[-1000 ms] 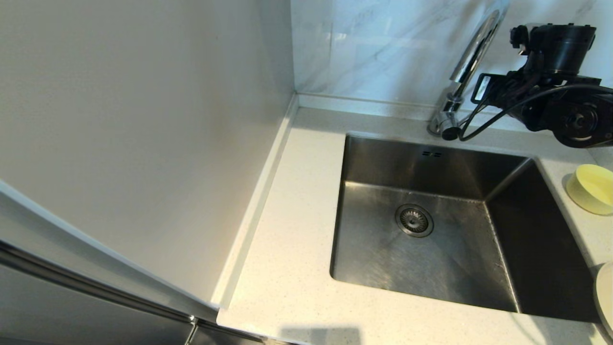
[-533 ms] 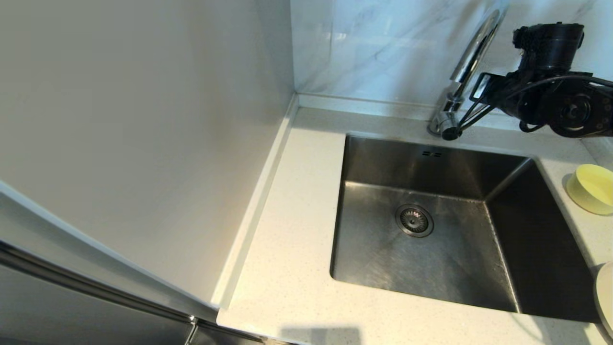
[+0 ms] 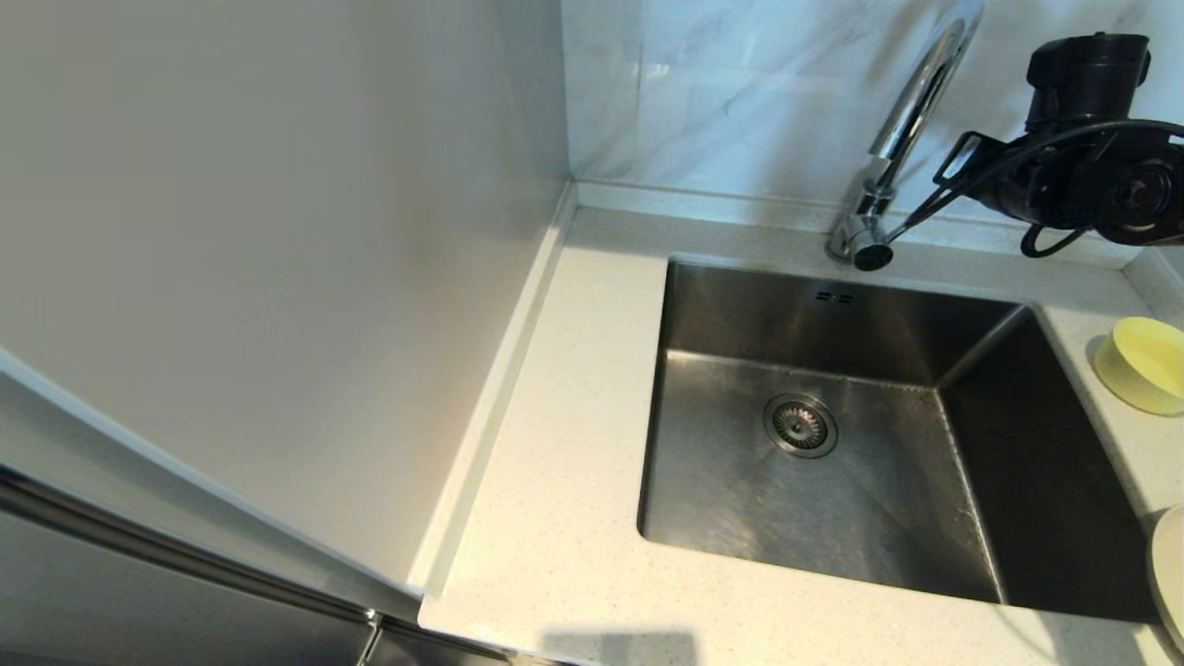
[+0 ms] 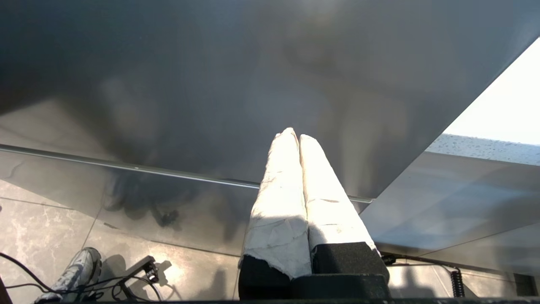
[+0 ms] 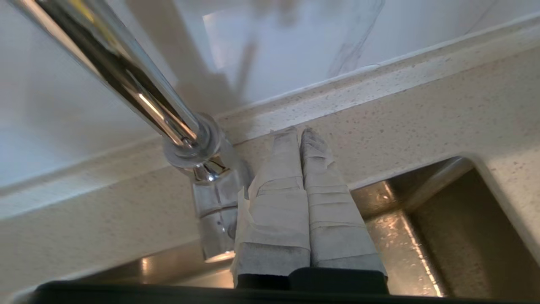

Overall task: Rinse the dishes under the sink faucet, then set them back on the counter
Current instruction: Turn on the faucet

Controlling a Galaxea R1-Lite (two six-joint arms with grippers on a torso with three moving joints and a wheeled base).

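Dishes wait unrinsed, as far as these views show: measured from the steel basin [image 3: 832, 435], the off-white plate [image 3: 1167, 573] peeks in at its near right corner and the pale-yellow bowl [image 3: 1143, 363] sits on the speckled counter [image 3: 555, 518] just off its right rim; no chopsticks are visible. The basin holds only its drain [image 3: 800, 425], and no water runs from the chrome gooseneck faucet [image 3: 911, 102], which stands behind the basin's back rim. I judge the task barely begun, with turning on the tap, every rinse and every return still ahead. The right gripper [image 5: 300, 131] hovers behind the basin, just beside the faucet's base, its taped fingers [image 5: 274, 177] pressed together and holding nothing. The left gripper [image 4: 295, 134] hangs away from the basin, beside a dark cabinet front, fingers likewise together and empty.
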